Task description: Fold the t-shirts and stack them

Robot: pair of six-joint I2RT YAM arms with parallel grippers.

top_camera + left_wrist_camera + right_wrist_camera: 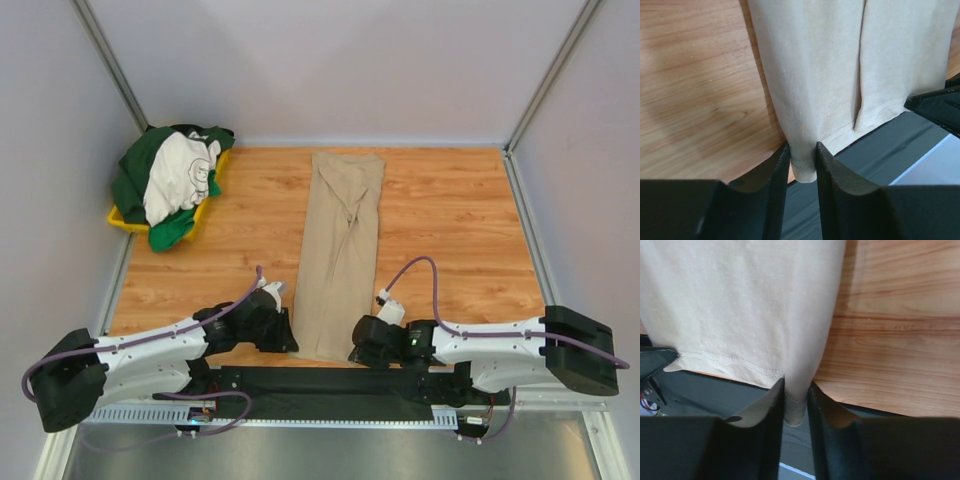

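A tan t-shirt [340, 255] lies folded into a long narrow strip down the middle of the wooden table, its hem at the near edge. My left gripper [286, 338] is shut on the hem's near-left corner; the left wrist view shows the tan t-shirt [810, 75] pinched between my fingertips [781, 165]. My right gripper [358, 348] is shut on the near-right corner; the right wrist view shows the tan t-shirt [750, 310] pinched at its hem [796, 410]. Dark green, bright green and cream-white t-shirts [175, 180] lie heaped at the back left.
The heap sits in a yellow tray [128, 222] at the table's back-left corner. A black strip [330, 380] runs along the near edge by the arm bases. White walls and metal posts enclose the table.
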